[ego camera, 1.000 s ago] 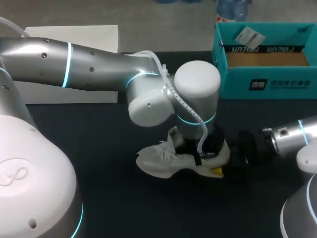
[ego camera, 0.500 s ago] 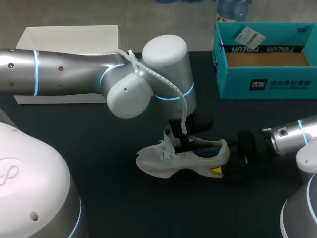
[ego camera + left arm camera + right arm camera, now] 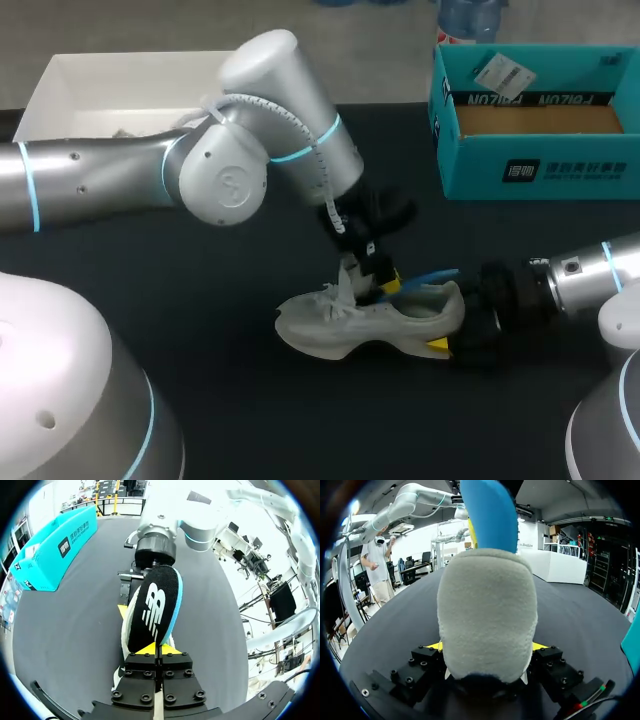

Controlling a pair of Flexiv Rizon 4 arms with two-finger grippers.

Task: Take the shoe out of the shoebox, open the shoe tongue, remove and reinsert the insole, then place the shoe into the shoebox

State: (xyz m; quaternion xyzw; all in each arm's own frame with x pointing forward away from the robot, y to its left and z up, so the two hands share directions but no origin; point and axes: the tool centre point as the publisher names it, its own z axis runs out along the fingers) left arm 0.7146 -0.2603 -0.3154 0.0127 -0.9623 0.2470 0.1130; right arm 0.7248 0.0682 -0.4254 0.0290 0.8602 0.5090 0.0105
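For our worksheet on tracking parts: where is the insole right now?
In the head view the insole sits mid-table, partly out of the shoe, pinched by the left hand while the right hand holds the heel.

Black insole (image 3: 152,611) between left jaws

I log: shoe (image 3: 340,330) pale grey, white laces | insole (image 3: 152,605) black top, white mark, blue underside | shoebox (image 3: 570,172) at 1 o'clock teal, brown inside | table (image 3: 260,420) black
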